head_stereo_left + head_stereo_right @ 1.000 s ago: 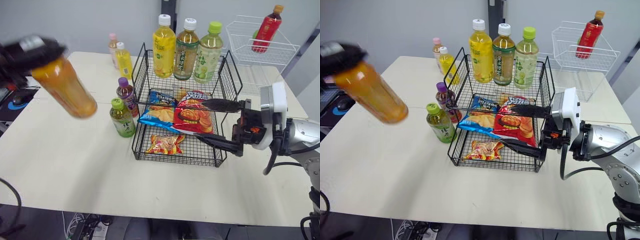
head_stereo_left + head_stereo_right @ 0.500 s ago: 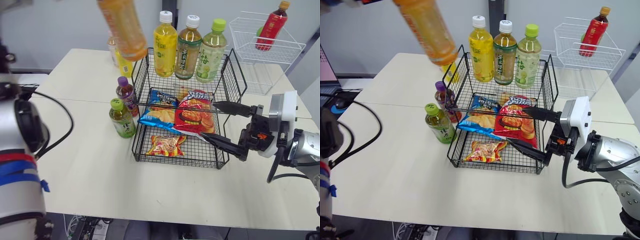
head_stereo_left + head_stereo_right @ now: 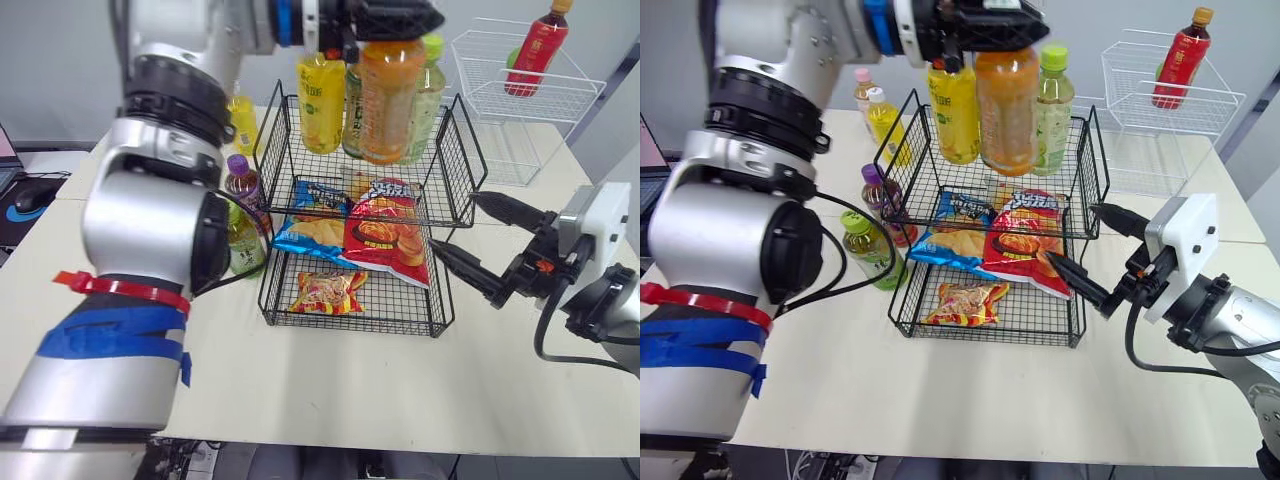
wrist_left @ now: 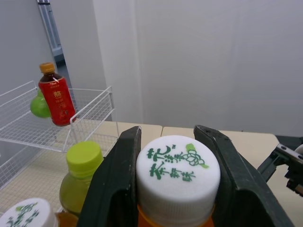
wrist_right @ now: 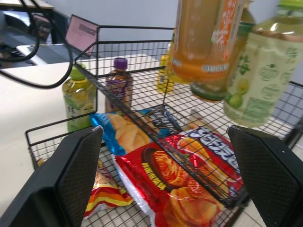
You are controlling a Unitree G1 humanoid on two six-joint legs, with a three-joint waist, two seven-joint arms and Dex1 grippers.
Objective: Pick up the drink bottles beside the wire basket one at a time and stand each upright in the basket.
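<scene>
Hanging upright below the left gripper [image 4: 171, 142], which pinches its white cap [image 4: 177, 163], the orange bottle [image 3: 385, 95] is over the wire basket's [image 3: 455, 190] upper tier and hides most of another bottle [image 5: 210, 91] behind it, while the right gripper [image 3: 452, 222] hovers spread beside the basket.

Left end effector [image 3: 386, 22] carried orange bottle [image 3: 385, 100] across, now upright over wire basket [image 3: 458, 165].

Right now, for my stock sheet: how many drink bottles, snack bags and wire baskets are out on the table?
Drink bottles: 9, counting the orange bottle held up by its cap
Snack bags: 3 plain, perhaps a fourth tucked behind
Wire baskets: 2
Total: 14
</scene>
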